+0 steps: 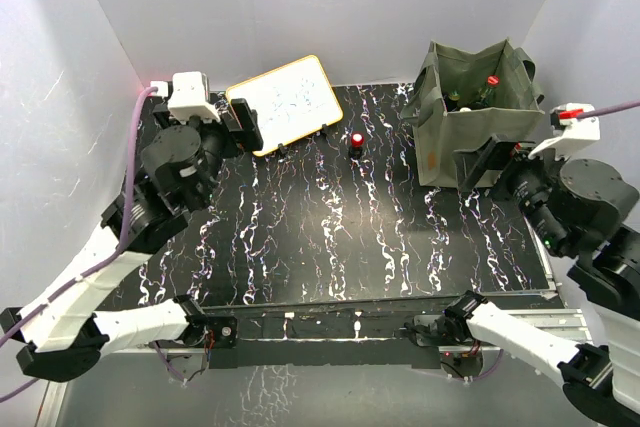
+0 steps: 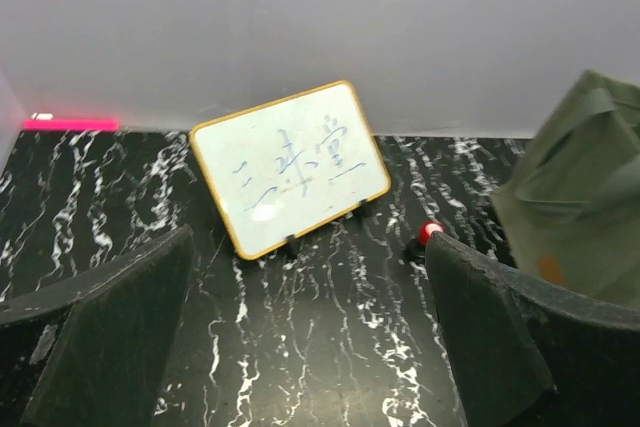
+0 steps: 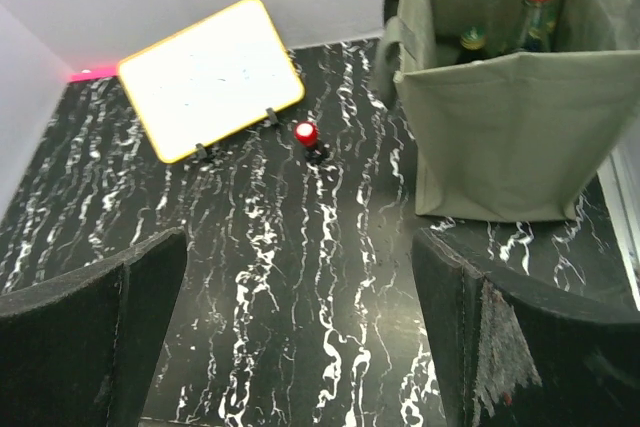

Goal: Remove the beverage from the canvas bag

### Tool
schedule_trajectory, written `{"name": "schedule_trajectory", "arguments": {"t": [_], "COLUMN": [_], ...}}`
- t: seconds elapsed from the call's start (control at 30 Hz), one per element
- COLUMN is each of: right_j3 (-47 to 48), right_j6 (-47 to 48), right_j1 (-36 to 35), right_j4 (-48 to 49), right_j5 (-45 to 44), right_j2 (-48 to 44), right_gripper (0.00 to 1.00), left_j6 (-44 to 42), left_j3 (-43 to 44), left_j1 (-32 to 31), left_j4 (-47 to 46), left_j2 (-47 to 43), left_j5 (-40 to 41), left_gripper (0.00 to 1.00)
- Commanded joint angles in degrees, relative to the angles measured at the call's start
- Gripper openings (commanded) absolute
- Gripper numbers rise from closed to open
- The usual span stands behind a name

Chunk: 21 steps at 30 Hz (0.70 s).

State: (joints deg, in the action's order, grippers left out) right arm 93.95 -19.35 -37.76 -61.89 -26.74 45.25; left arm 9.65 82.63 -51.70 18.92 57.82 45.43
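Observation:
The olive-green canvas bag (image 1: 462, 129) stands open at the back right, with a small orange patch on its left face. Inside it I see a dark bottle with a red cap (image 1: 491, 81) and a second bottle (image 1: 453, 98). In the right wrist view the bag (image 3: 510, 127) holds the red-capped bottle (image 3: 538, 5) and a gold-capped one (image 3: 472, 41). My right gripper (image 1: 490, 162) is open and empty, just in front of the bag; it also shows in the right wrist view (image 3: 300, 242). My left gripper (image 1: 235, 127) is open and empty at the back left (image 2: 310, 242).
A yellow-framed whiteboard (image 1: 285, 102) leans on stands at the back centre-left. A small dark bottle with a red cap (image 1: 356, 142) stands on the black marble table (image 1: 330, 237) between the board and the bag. White walls close in the back and sides.

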Motion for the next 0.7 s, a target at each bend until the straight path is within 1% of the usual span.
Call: {"name": "schedule_trajectory", "arguments": {"t": [0.0,0.17,0.37,0.53,0.67], "right_j3": [0.8,0.5,1.5,5.2,8.8], "right_j6": [-0.7,0.1,1.8,3.3,4.4], "right_j1": [5.6,13.0,20.7,24.7,26.5], "right_j4": [-0.8,-0.5,2.4,4.3,7.0], "right_j5": [2.5,6.8,11.7,12.4,13.1], "right_j2": [3.4,8.0,16.8,26.9,35.4], "right_gripper": [0.98,0.98,0.98,0.98,0.98], "left_j6": [5.6,12.7,20.9,26.3,27.8], "left_j3": [-1.4,-2.7,-6.4,-8.7,-9.2], "left_j1": [8.7,20.2,31.9,38.1,41.0], "left_j4": [1.5,6.9,10.5,14.5,17.4], "left_j2": [1.2,2.6,0.5,-1.1,-1.6], "left_j5": [-5.4,-10.2,-17.9,-24.0,-28.5], "left_gripper": [0.97,0.97,0.97,0.97,0.97]}}
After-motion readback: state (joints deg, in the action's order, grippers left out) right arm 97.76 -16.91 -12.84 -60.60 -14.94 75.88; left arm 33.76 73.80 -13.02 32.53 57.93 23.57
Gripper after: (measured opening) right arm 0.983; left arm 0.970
